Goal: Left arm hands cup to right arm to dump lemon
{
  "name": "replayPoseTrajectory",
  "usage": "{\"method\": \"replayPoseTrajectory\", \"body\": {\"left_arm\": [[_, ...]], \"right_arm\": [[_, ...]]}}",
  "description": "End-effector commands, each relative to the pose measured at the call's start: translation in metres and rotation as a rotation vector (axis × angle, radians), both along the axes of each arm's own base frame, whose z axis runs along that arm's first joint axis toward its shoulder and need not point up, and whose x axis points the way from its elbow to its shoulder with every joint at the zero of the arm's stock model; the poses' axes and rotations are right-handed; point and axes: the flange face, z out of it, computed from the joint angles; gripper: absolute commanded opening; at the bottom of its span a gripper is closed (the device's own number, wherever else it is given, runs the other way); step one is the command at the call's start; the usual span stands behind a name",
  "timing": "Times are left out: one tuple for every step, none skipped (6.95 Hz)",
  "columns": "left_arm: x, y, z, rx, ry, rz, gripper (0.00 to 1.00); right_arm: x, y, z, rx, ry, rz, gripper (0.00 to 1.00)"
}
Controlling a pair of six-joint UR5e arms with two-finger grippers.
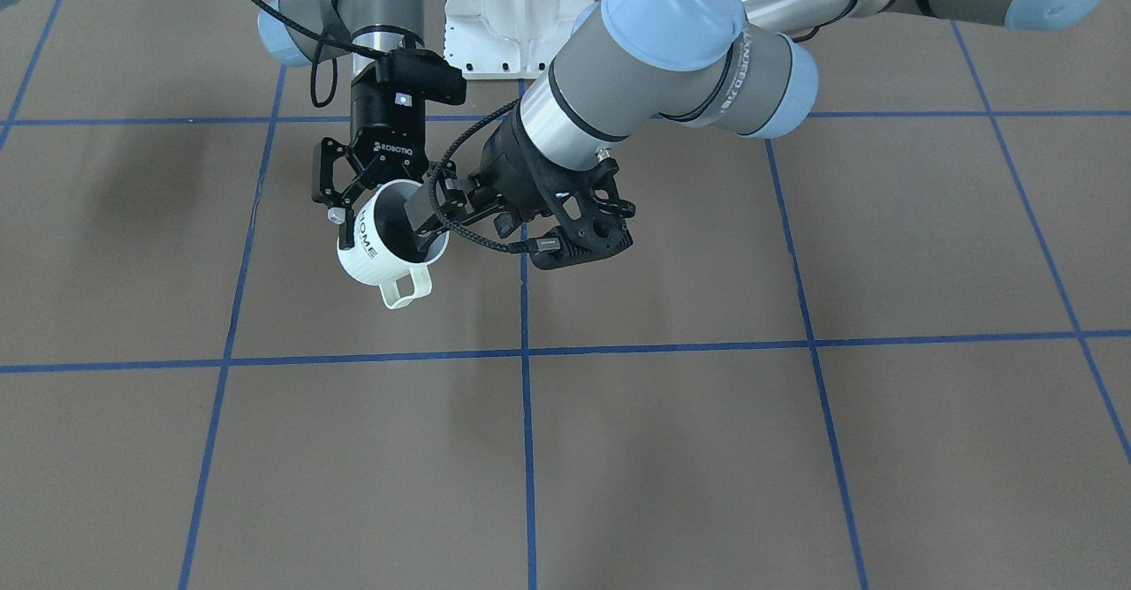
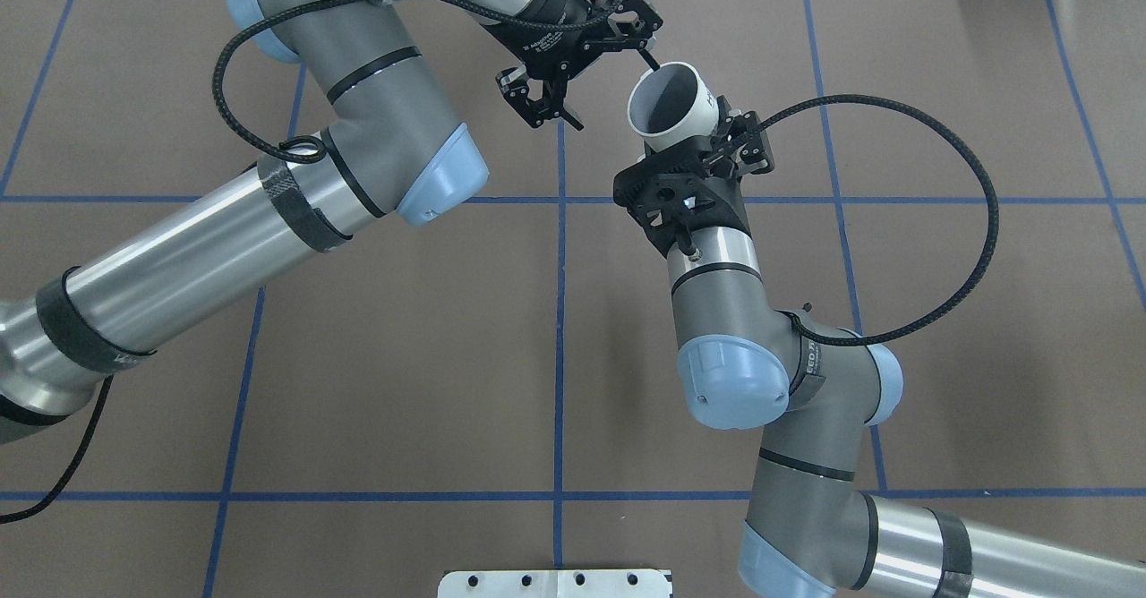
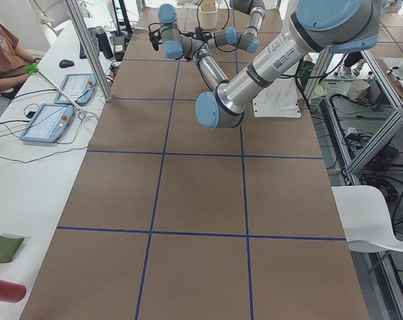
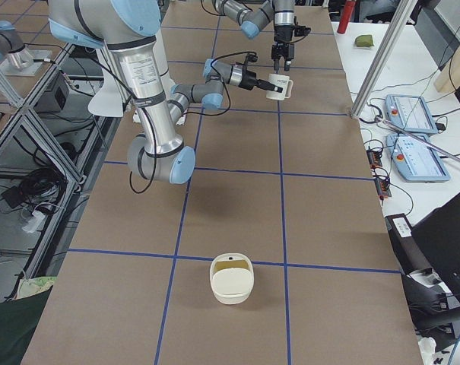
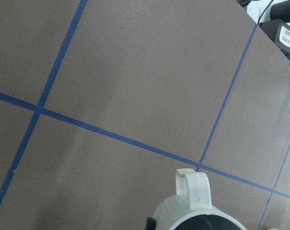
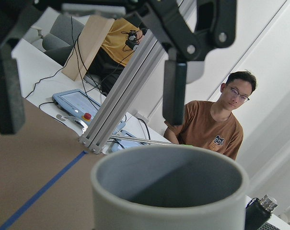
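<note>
The off-white "HOME" cup hangs roughly upright above the table, handle toward the operators. My right gripper, marked ROBOTIQ, straddles its body with one finger on the lettered side, and is shut on it. My left gripper points down from above, open; one finger hovers over the cup's mouth, apart from the rim, and the other hangs well off to the side. The left wrist view shows the cup's handle from above. The cup shows a grey inside; the lemon is hidden.
An off-white bowl sits on the brown table toward the end on my right, far from the cup. Operators sit behind a side bench with tablets and a metal post. The white base plate lies between the arms.
</note>
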Motion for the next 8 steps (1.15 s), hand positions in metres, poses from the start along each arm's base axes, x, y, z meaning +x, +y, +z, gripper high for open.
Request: {"method": "replayPoseTrajectory", "body": {"left_arm": [[0.006, 0.003, 0.001, 0.000, -0.003, 0.010, 0.89], [0.011, 0.007, 0.002, -0.001, -0.004, 0.018, 0.83], [0.018, 0.011, 0.002, -0.001, -0.005, 0.029, 0.83], [0.023, 0.016, 0.001, 0.002, -0.004, 0.037, 0.82], [0.025, 0.016, 0.001, 0.000, -0.006, 0.039, 0.72], [0.030, 0.015, 0.003, -0.005, -0.012, 0.043, 0.64], [0.030, 0.015, -0.001, -0.002, -0.009, 0.043, 0.58], [0.030, 0.015, -0.001, -0.003, -0.010, 0.043, 0.54]], "right_arm": [[0.000, -0.001, -0.002, 0.001, -0.004, 0.001, 0.15], [0.000, -0.001, -0.002, 0.001, -0.004, 0.001, 0.15], [0.000, -0.001, -0.003, 0.002, -0.007, 0.001, 0.15], [0.000, -0.002, -0.002, 0.000, -0.005, 0.002, 0.15], [0.000, -0.002, -0.003, 0.001, -0.007, 0.002, 0.16], [0.000, -0.002, -0.002, -0.001, -0.007, 0.002, 0.16], [0.000, -0.002, -0.002, -0.001, -0.010, 0.003, 0.16], [0.000, -0.002, -0.002, -0.001, -0.010, 0.003, 0.16]]}}
